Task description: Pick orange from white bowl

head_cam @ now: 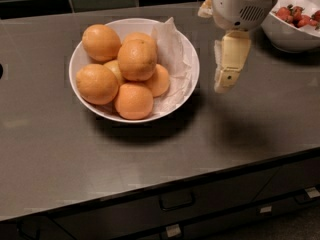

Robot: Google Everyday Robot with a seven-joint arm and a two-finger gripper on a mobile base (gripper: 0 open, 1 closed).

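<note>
The white bowl (73, 64) sits on the dark counter left of centre, with a crumpled white paper liner (173, 51) on its right side. It holds several oranges; the largest orange (137, 59) lies on top of the pile in the middle. My gripper (223, 85) hangs from the white wrist at the upper right. It points down over the counter just right of the bowl's rim, apart from it, and touches no orange.
A smaller white bowl (290, 38) with red fruit (299, 17) stands at the back right, just behind my wrist. The counter's front edge runs along the bottom, with drawers (176, 202) below. A dark tiled wall is at the back.
</note>
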